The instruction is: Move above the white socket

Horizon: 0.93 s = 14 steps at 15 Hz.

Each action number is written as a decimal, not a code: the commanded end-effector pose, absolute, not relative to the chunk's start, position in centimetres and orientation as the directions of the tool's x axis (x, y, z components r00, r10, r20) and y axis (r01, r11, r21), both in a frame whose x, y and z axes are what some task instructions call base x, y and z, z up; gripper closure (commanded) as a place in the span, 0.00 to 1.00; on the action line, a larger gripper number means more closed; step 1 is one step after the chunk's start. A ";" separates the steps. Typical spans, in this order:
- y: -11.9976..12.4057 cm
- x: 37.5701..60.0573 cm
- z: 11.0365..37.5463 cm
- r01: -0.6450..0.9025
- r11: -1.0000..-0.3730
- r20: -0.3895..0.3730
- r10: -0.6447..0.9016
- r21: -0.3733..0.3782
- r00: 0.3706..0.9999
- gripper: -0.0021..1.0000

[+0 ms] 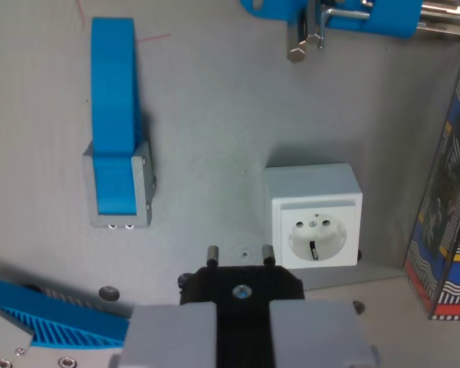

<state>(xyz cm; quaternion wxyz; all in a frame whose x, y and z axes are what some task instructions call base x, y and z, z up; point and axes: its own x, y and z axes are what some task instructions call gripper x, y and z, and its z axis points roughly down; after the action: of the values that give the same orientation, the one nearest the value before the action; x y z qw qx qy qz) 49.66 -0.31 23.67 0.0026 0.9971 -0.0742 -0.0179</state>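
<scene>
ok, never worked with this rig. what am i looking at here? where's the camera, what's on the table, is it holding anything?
There is one picture, taken by a camera on the wrist of a single Franka robot arm, looking down past its own gripper.

The grey blocks at the bottom edge are the gripper's fingers. Clamped between them is a black plug, with its two metal pins pointing up the picture.

On the grey table lie:
- a white socket, just to the wrist view's right of the plug. The job is to move above it, and the plug is not yet lined up with it.
- a blue bar in a grey bracket on the wrist view's left
- a blue fixture with metal pins at the top edge
- a ribbed blue part at bottom left
- a patterned box at the right edge
</scene>
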 end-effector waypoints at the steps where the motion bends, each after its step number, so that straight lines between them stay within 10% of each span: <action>1: -1.0 48.4 22.7 -0.123 -0.992 0.077 -0.123 -0.016 0.989 1.00; 14: -2.7 44.2 17.4 -0.114 -0.993 0.086 -0.116 -0.018 0.990 1.00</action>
<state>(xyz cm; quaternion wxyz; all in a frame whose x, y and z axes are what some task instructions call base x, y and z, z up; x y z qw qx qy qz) 44.99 -2.23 17.53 0.0013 0.9974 -0.0695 -0.0214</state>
